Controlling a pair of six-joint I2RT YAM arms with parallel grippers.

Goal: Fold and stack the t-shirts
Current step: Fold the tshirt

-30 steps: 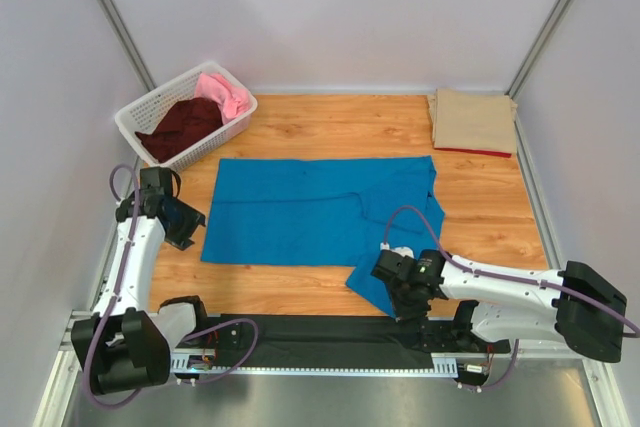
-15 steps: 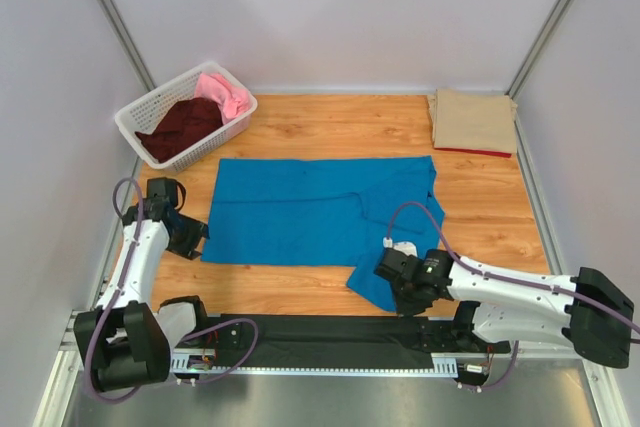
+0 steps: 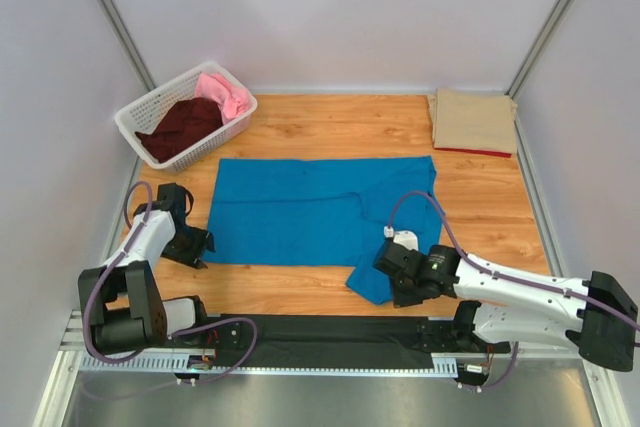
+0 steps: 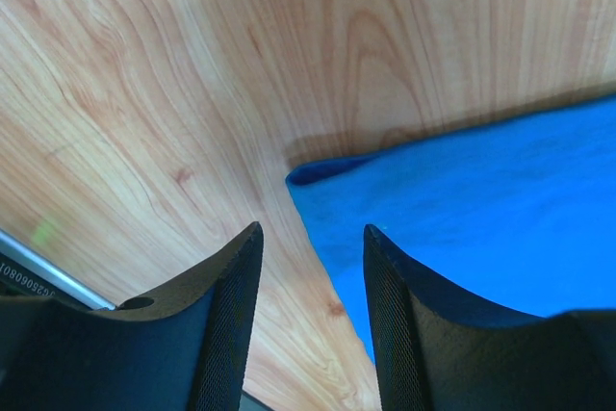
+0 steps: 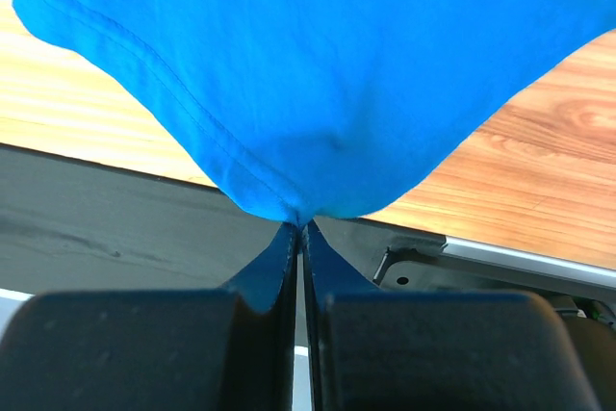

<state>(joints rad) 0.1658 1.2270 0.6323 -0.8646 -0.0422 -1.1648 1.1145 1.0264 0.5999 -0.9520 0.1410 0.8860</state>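
The blue t-shirt (image 3: 300, 212) lies spread flat across the middle of the wooden table. My right gripper (image 3: 396, 285) is shut on its near right corner, and in the right wrist view the cloth (image 5: 318, 64) bunches to a point at the shut gripper (image 5: 301, 225). My left gripper (image 3: 197, 249) stands open low over the table at the shirt's near left corner. The left wrist view shows that corner (image 4: 300, 174) just ahead of the open gripper (image 4: 310, 230), with the cloth's edge partly between the fingers. A folded tan t-shirt (image 3: 472, 119) lies on a red one (image 3: 470, 151) at the back right.
A white lattice basket (image 3: 137, 113) at the back left holds a dark maroon t-shirt (image 3: 180, 127) and a pink one (image 3: 225, 95). A black strip (image 3: 320, 332) runs along the table's near edge, between the arm bases.
My right gripper closed on the blue shirt's near right corner and rose slightly. My left gripper came toward the near edge, down to the shirt's near left corner.
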